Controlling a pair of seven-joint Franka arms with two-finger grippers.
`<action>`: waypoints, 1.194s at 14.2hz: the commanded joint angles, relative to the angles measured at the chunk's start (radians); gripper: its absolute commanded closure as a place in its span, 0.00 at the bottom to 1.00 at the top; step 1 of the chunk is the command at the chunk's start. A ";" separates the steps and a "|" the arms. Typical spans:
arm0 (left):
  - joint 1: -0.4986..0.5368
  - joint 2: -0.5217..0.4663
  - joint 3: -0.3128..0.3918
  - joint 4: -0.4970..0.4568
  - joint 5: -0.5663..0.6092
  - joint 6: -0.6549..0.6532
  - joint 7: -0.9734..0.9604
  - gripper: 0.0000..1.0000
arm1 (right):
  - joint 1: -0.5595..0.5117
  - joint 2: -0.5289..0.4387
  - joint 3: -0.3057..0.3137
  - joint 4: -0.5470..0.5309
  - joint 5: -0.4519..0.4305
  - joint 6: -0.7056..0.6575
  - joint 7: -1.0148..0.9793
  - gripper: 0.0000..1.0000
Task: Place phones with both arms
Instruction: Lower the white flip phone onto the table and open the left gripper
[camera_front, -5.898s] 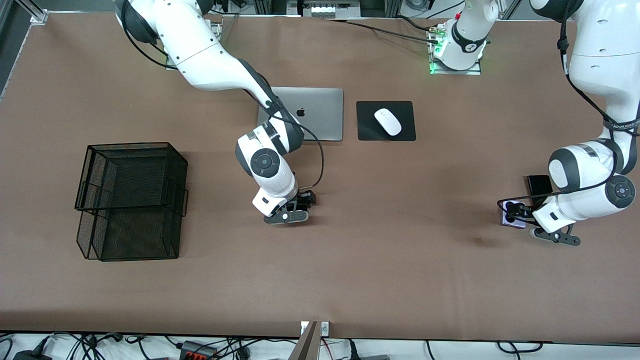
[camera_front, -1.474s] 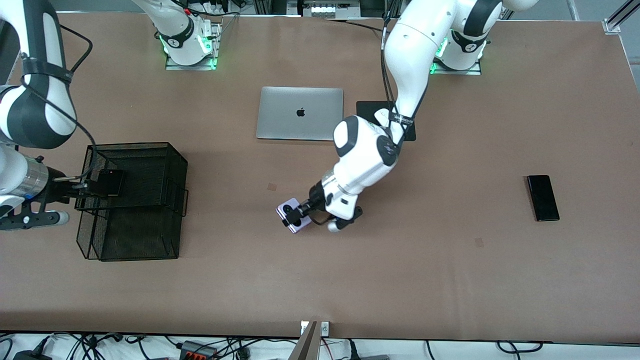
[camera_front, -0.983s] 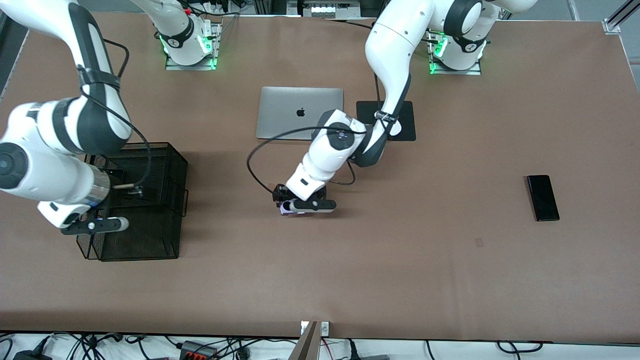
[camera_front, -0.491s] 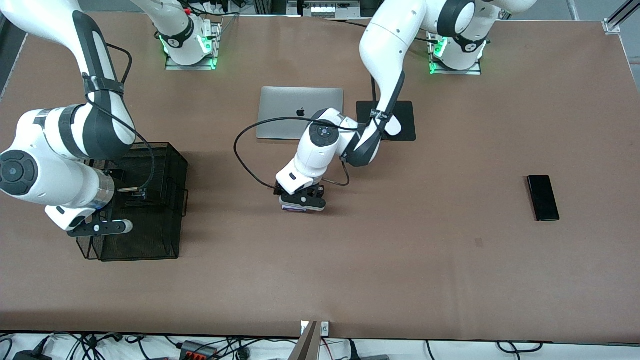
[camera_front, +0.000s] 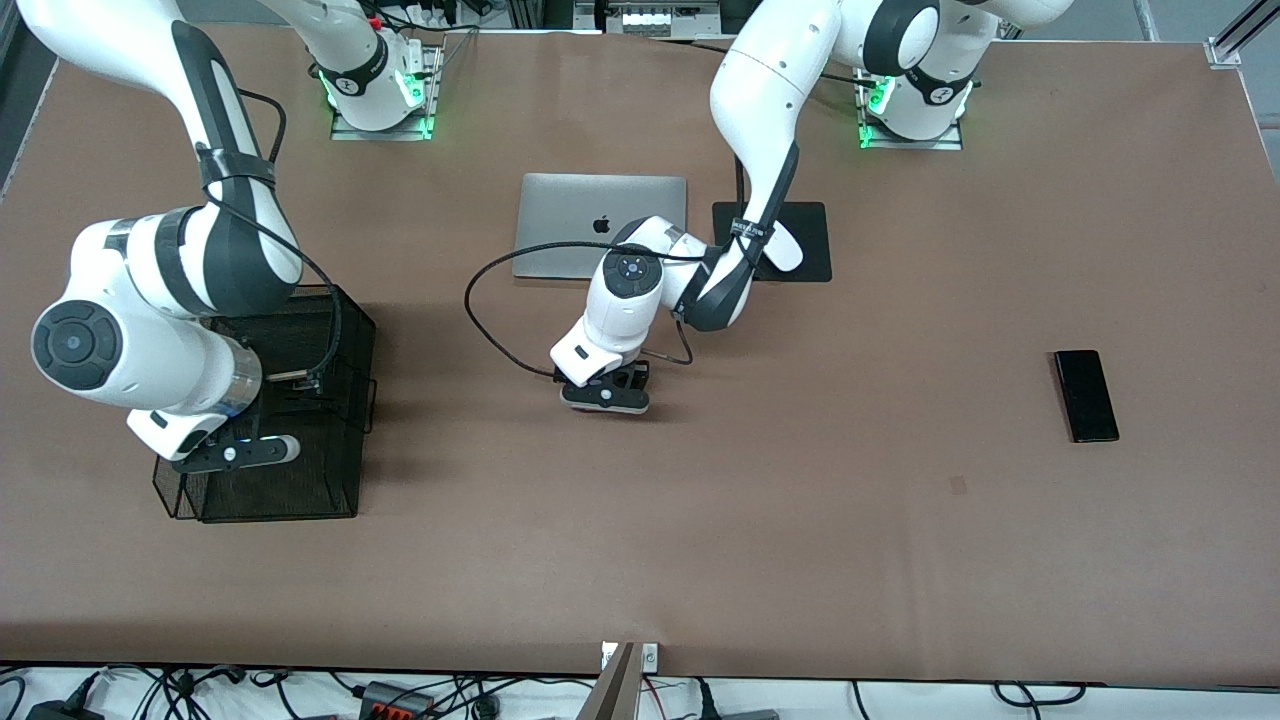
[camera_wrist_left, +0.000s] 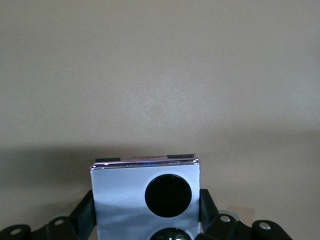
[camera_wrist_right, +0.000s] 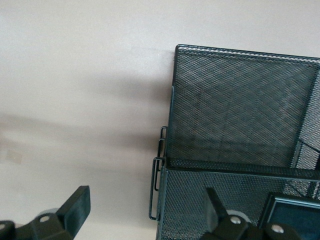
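The front view covers the whole brown worktop (camera_front: 800, 540) but hides what each end effector carries; the wrist views supply that.

Nearest the front camera, toward the right arm's end of the worktop, stands the black wire-mesh two-tier basket (camera_front: 300, 480). The right end effector (camera_front: 235, 452) hangs over its lower tier, fingers spread wide apart and holding nothing. From the front the right arm covers much of the basket's inside. The right wrist view shows the mesh basket (camera_wrist_right: 235, 115) with its upper tier bare, and the corner of a small square black flip phone (camera_wrist_right: 295, 220) lying in the lower tier, just beside one black finger (camera_wrist_right: 75, 205).

At mid-worktop the left end effector (camera_front: 605, 392) is low over the brown surface, its load hidden from the front by the wrist. The left wrist view shows it clamped on a small square lavender-white phone with two black camera circles (camera_wrist_left: 125, 200), gripped by its two side edges, camera face up.

Toward the left arm's end, the long slim black slab phone (camera_front: 1086, 395) lies flat on the worktop, well apart from both end effectors.

Farther from the front camera lie a closed silver laptop (camera_front: 570, 225) and, beside it, a black mouse pad (camera_front: 810, 250) with a white mouse (camera_front: 785, 250) partly covered by the left arm.
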 joint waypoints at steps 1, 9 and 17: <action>-0.011 0.018 0.033 0.038 0.009 -0.021 -0.025 0.00 | 0.006 0.018 0.000 0.008 0.014 0.012 0.007 0.00; 0.142 -0.135 -0.007 0.018 0.061 -0.160 0.016 0.00 | 0.052 0.026 0.001 0.011 0.012 0.026 -0.003 0.00; 0.506 -0.464 -0.165 -0.203 0.143 -0.453 0.429 0.00 | 0.265 0.139 0.001 0.017 0.014 0.267 0.009 0.00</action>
